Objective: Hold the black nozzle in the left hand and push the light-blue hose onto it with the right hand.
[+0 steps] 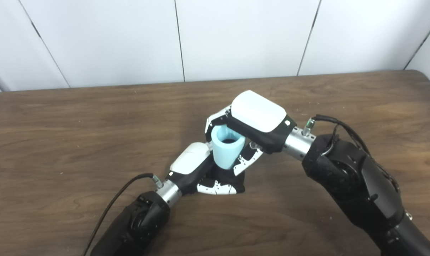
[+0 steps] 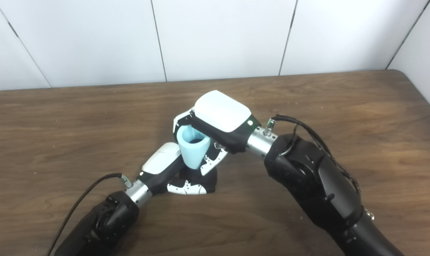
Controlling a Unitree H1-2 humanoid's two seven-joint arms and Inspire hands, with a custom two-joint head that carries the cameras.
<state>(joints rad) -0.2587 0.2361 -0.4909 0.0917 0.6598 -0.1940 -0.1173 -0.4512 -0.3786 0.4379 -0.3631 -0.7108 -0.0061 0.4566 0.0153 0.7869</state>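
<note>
The light-blue hose (image 1: pixel 228 148) is a short wide tube standing nearly upright at the table's middle, its open dark mouth facing up. My right hand (image 1: pixel 252 122) wraps around it from above and the right, shut on it. Directly below, my left hand (image 1: pixel 204 170) rests low on the table with its fingers curled around a black piece (image 1: pixel 223 174) under the hose's lower end, which I take for the black nozzle. Most of the nozzle is hidden by the hose and both hands. In the right eye view the hose (image 2: pixel 193 147) sits straight above my left hand (image 2: pixel 175 170).
The brown wooden table (image 1: pixel 76 135) spreads wide on both sides of the hands. White wall panels (image 1: pixel 236 35) stand behind its far edge. A black cable (image 1: pixel 115 202) runs along my left forearm, another (image 1: pixel 328 121) loops over my right wrist.
</note>
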